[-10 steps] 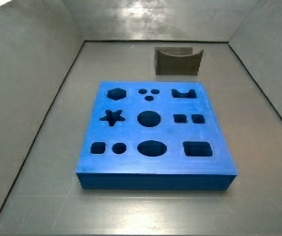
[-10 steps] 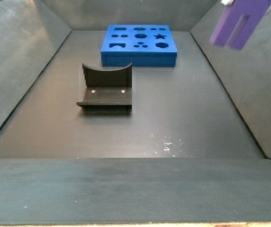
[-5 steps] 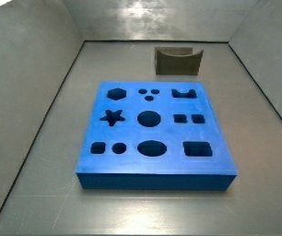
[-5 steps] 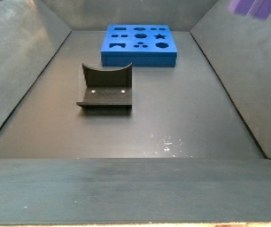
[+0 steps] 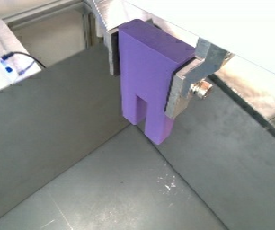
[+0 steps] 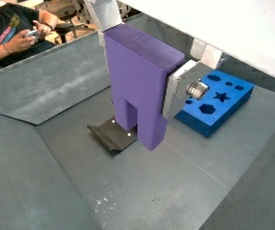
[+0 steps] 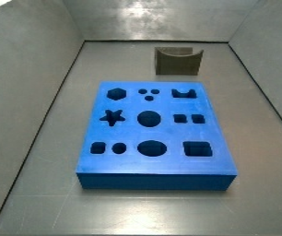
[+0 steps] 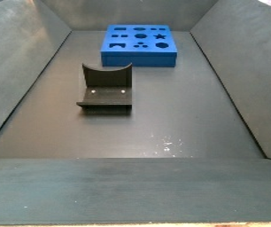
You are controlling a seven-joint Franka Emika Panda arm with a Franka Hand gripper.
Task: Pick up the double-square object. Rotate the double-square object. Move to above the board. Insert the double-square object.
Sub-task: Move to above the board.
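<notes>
looking largest first, you see the board [image 7: 156, 135], a bright-blue matte slab with dark cutouts, flat on the floor. the olive-grey u-shaped holder [image 8: 104, 89] now sits empty. the gripper [image 6: 146, 79] has risen out of both side views, plates clamped on the double-square object [image 6: 137, 90], a lavender notched prism: picked, insertion pending.
</notes>
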